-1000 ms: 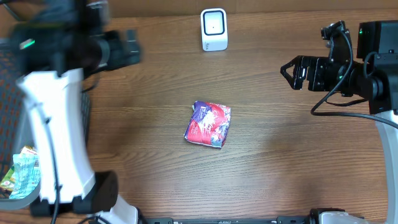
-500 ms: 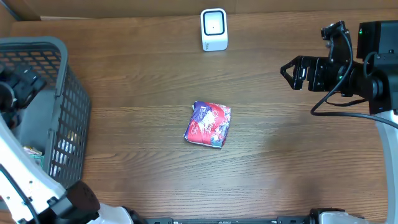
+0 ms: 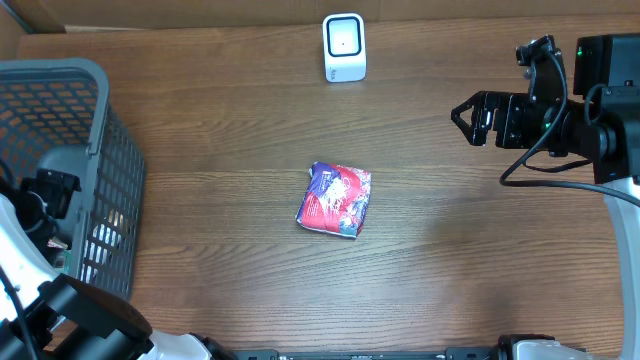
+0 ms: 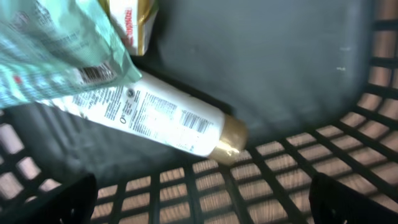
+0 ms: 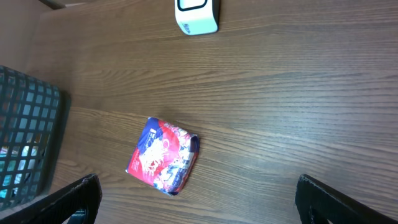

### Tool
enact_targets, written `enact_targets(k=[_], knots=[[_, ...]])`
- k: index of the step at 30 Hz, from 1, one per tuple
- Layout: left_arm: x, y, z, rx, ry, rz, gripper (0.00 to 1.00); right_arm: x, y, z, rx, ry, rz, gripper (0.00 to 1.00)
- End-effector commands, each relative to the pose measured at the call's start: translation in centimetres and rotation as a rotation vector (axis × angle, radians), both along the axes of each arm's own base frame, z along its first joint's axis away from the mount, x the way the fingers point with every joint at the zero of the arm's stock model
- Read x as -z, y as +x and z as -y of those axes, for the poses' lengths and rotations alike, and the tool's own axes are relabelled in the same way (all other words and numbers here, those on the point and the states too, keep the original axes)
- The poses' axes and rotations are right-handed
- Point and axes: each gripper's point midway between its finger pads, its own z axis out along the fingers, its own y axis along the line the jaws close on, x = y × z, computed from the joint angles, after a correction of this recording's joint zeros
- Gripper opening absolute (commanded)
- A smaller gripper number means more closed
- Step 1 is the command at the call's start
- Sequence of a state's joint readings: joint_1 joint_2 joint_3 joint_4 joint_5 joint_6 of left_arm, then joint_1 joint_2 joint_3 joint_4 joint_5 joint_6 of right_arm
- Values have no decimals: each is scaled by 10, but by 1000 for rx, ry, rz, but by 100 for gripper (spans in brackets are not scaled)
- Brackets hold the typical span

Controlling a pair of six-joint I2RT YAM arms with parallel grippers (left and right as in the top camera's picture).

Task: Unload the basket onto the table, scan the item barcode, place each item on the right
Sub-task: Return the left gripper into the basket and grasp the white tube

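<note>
Packet (image 3: 335, 200) mid-table, well apart from right gripper (image 3: 459, 118); left gripper (image 4: 202, 205) inside basket (image 3: 105, 130)

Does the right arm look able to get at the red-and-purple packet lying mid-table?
Probably yes. The red-and-purple crinkly plastic packet lies flat on the wooden table, with nothing standing between it and the open right tool.

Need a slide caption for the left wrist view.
Open left gripper in the basket, above a white gold-capped tube and teal pouch.
</note>
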State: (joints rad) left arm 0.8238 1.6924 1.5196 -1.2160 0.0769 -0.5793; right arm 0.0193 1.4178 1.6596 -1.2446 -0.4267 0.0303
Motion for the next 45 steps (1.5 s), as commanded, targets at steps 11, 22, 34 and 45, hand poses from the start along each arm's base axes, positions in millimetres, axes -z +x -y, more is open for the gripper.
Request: enact_targets(k=[11, 22, 34, 45], knots=[[95, -14, 13, -192, -45, -6, 100, 1, 2, 4, 12, -6, 5, 100], [135, -14, 12, -184, 15, 53, 24, 2, 0, 4, 12, -6, -7, 100], [117, 18, 14, -78, -24, 189, 4, 2, 0, 4, 12, -6, -6, 100], [-17, 104, 13, 304, -31, 595, 4, 12, 4, 4, 12, -6, -40, 100]])
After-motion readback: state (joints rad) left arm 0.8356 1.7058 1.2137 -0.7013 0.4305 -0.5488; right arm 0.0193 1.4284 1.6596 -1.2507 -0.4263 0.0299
